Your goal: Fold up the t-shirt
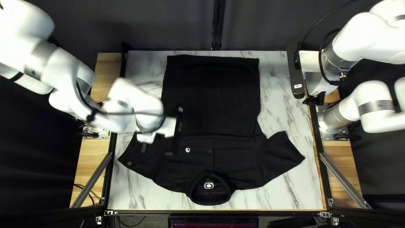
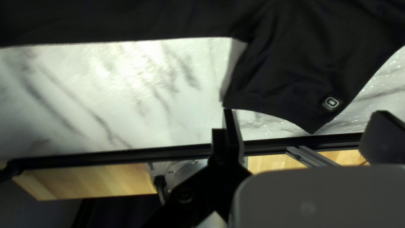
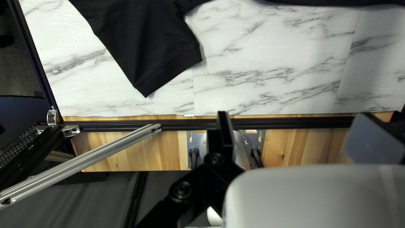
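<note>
T-shirt [image 1: 211, 101], black, short-sleeved, one: laid flat on the marbled tabletop [image 1: 297, 185], collar [image 1: 193, 192] toward the near edge, hem [image 1: 213, 58] toward the far edge, both sleeves out to the sides. Left gripper [image 1: 175, 130]: over the shirt's body at the left of the top left view, near the sleeve with the small patch [image 1: 129, 163]; fingers spread, nothing pinched. By its wrist view, the left gripper [image 2: 303, 120] has that patched sleeve [image 2: 291, 80] ahead of it, one fingertip lined up with a cuff corner — contact cannot be told. Right gripper [image 1: 315, 99]: at the table's right edge, off the cloth; fingers spread, nothing between them. In its wrist view the plain sleeve [image 3: 145, 50] lies ahead and to one side — apart from both fingers, bare marbled surface between.
</note>
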`<control>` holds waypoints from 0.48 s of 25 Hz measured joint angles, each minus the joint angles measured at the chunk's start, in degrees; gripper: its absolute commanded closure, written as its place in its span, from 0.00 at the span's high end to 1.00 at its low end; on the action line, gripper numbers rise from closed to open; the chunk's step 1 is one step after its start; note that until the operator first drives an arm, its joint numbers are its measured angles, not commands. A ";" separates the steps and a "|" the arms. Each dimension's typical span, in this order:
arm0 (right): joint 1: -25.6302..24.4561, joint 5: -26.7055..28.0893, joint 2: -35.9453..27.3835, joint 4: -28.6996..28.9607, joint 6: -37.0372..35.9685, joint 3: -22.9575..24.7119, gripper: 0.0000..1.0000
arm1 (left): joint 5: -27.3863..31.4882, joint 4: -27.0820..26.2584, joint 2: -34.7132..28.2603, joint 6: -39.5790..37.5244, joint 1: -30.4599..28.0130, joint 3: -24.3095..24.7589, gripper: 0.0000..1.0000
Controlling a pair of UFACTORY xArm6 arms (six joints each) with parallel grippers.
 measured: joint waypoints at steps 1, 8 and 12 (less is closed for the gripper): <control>0.00 0.00 0.00 0.00 0.00 0.00 1.00 | 0.20 -0.13 -1.14 0.37 0.03 1.07 1.00; 0.00 0.00 0.00 0.00 0.00 0.00 1.00 | 0.42 -0.27 -2.11 0.74 0.10 1.98 1.00; 0.00 0.00 0.00 0.00 0.00 0.00 1.00 | -0.04 -0.48 -2.61 1.78 -0.19 2.98 1.00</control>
